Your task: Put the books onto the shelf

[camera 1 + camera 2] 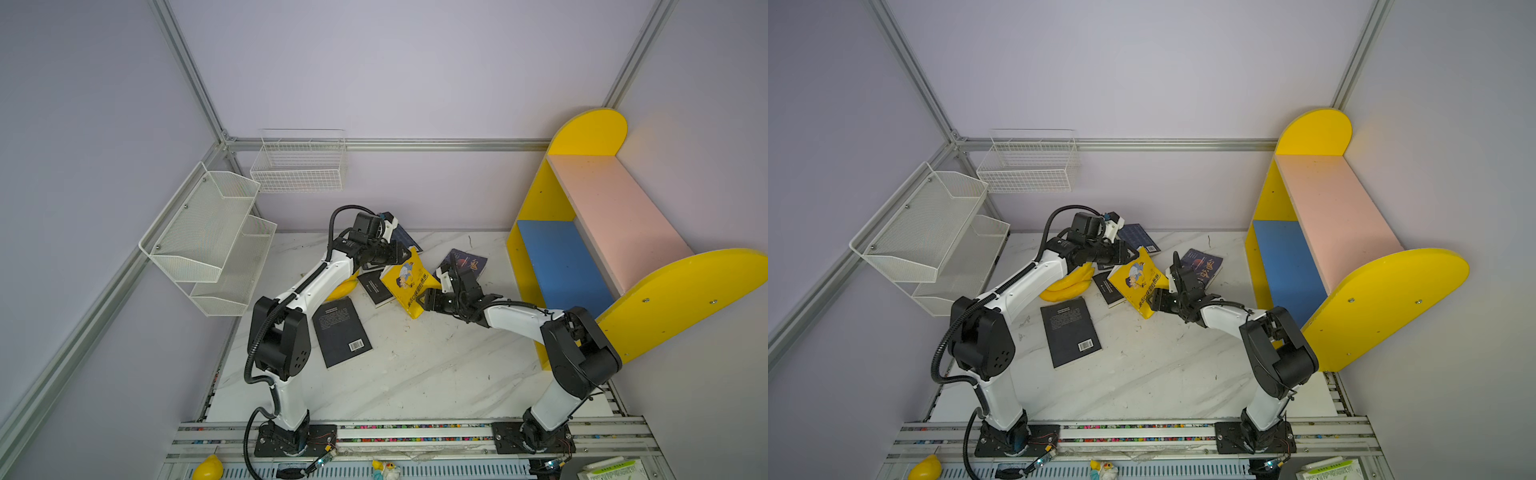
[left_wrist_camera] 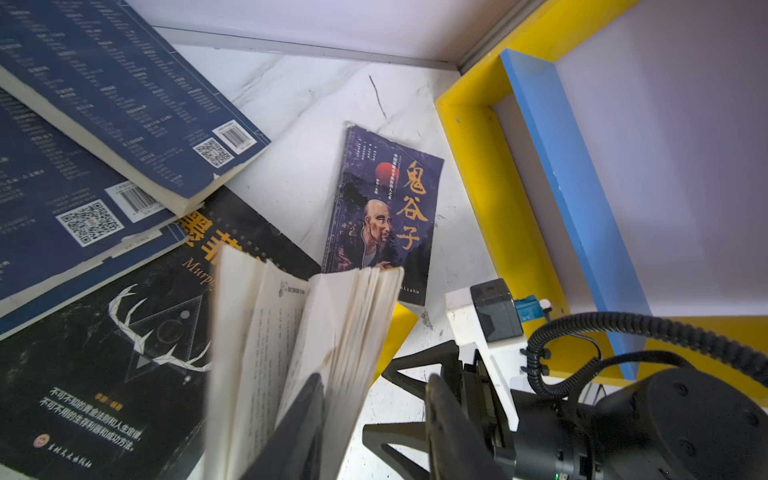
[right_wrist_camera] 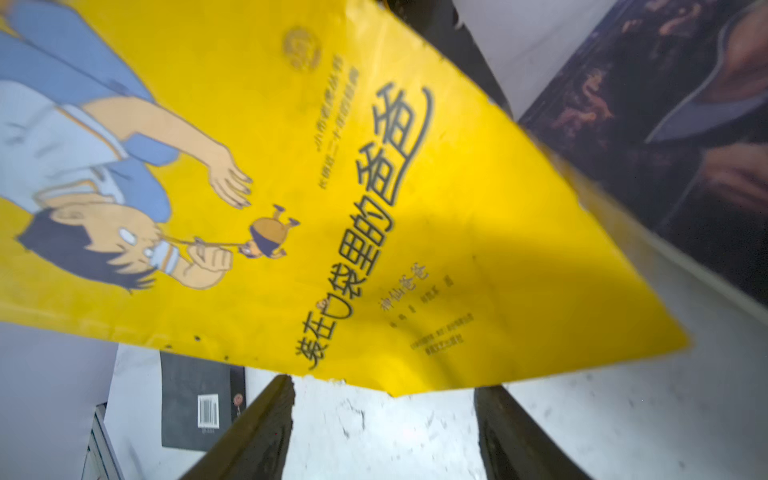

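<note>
The yellow cartoon book (image 1: pixel 405 282) stands tilted above the table between my two grippers, its pages (image 2: pixel 307 332) fanned. My left gripper (image 1: pixel 404 254) is at its top edge, open, with one finger (image 2: pixel 299 428) among the pages. My right gripper (image 1: pixel 420 300) is open at its lower corner, with the cover (image 3: pixel 332 187) lying past the fingertips. A black book (image 1: pixel 341 332) lies flat on the table, as do a small black one (image 1: pixel 376 287), two navy ones (image 2: pixel 124 95) and a dark one with an orange title (image 2: pixel 382 208). The shelf (image 1: pixel 615 216) stands at the right, its boards bare.
Yellow bananas (image 1: pixel 1067 284) lie under the left arm. A white mesh rack (image 1: pixel 208 237) and a wire basket (image 1: pixel 299 166) hang on the left and back walls. The shelf's yellow side panel (image 1: pixel 681 291) juts out beside the right arm.
</note>
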You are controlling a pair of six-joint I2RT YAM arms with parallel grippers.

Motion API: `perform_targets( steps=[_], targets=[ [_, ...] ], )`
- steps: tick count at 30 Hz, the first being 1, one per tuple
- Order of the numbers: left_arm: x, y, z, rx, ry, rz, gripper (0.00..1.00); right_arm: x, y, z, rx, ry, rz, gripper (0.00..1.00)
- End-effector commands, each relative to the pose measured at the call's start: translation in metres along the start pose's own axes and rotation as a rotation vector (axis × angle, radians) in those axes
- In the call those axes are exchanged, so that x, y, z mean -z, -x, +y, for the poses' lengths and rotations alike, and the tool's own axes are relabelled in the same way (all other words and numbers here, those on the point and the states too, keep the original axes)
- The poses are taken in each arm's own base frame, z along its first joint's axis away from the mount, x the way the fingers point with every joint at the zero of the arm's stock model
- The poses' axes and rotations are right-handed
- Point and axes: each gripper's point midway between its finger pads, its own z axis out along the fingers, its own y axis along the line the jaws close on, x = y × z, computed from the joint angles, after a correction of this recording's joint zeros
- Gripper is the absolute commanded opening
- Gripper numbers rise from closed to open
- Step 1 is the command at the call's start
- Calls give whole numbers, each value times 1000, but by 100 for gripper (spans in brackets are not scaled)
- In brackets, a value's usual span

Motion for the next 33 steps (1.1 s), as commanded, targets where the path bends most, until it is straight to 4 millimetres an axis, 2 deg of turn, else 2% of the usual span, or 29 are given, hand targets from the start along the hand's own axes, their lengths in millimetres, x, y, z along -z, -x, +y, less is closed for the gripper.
perform_targets(
  steps=[1,3,4,7,9,11,13,15,17,20,24,27,31,33],
  targets=[
    [13,17,34,31,108,-28,61,-15,20,-1,-9,-32,-59,71],
    [23,17,60,47,201,-46,70,-19,25,-12,-23,-97,-68,71],
    [29,17,71,55,242,-58,72,-20,27,-14,-24,-113,-71,71],
    [49,11,103,118,326,-75,78,-20,33,-13,-26,-127,-83,71],
    [58,1,115,175,328,-69,79,-19,38,-10,-23,-125,-93,71],
    [60,-17,115,215,311,-46,79,-14,51,-2,-4,-122,-127,71],
    [55,-39,106,282,261,-10,79,-9,66,7,35,-116,-175,72],
    [50,-67,103,383,238,19,80,-6,86,14,85,-124,-235,73],
    [51,-88,106,492,255,9,81,-15,98,16,123,-141,-247,74],
    [50,-104,106,671,198,-66,85,-42,107,12,193,-177,-205,74],
    [37,-117,105,800,175,-116,88,-78,106,14,223,-134,-141,74],
    [16,-127,102,837,175,-91,90,-95,90,7,214,-124,-68,73],
    [-9,-132,103,873,167,-97,90,-96,63,-1,197,-114,-4,70],
    [-19,-133,103,876,164,-97,89,-96,42,-4,170,-81,42,69]
  ],
)
